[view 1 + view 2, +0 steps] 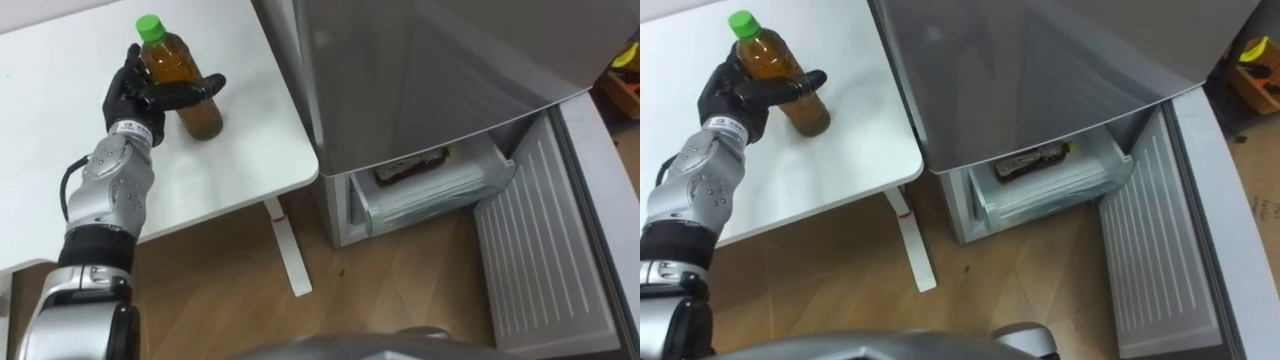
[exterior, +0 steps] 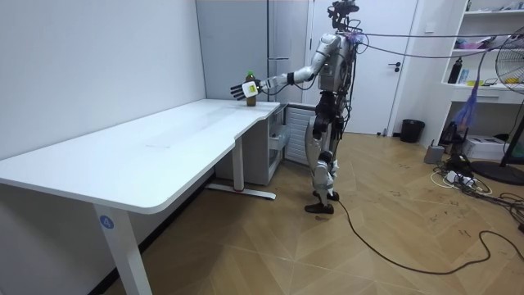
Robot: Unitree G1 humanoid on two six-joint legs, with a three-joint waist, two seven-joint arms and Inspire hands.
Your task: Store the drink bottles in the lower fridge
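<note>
Left hand [image 1: 133, 96] is open around the middle of the tea bottle [image 1: 203, 118], with the thumb across its front. This green-capped bottle stands upright on the white table [image 1: 60, 180], near the corner beside the fridge [image 1: 420, 60]. Lower fridge door [image 1: 545, 250] is open.

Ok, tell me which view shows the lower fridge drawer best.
The left eye view: it looks down into the open lower fridge drawer, a dark item lying inside. The right eye view shows much the same; the room view shows it small, beyond the table.
</note>
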